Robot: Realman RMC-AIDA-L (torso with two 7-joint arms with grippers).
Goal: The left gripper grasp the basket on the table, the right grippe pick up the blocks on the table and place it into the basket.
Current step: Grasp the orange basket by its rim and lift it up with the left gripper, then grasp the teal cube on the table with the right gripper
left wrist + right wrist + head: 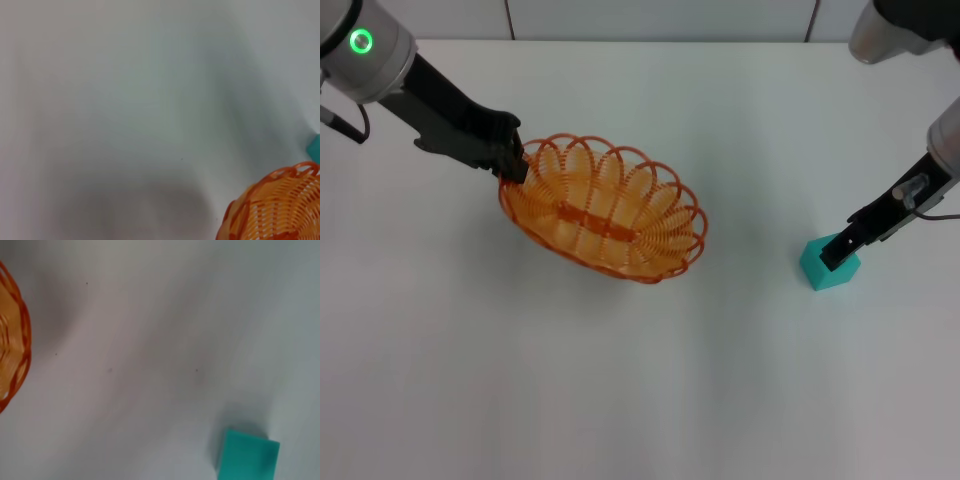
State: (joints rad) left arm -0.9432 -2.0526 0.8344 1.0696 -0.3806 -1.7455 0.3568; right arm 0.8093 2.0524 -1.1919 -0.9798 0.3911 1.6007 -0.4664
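Your cube [829,268] sits on the counter [640,400] under the right pincer [837,255], grip unclear; left pincer [512,160] clamps the basket [603,208] rim, nothing loaded yet.

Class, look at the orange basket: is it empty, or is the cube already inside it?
Empty. The basket shows only its own orange base, and the teal cube sits apart on the table.

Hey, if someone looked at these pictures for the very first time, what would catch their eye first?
Probably the orange basket, the brightest thing on the white table, sitting left of centre with the left gripper at its far-left rim. Next, the small teal block off to the right, with the right gripper down over its top. It cannot be told whether that gripper has grasped it.
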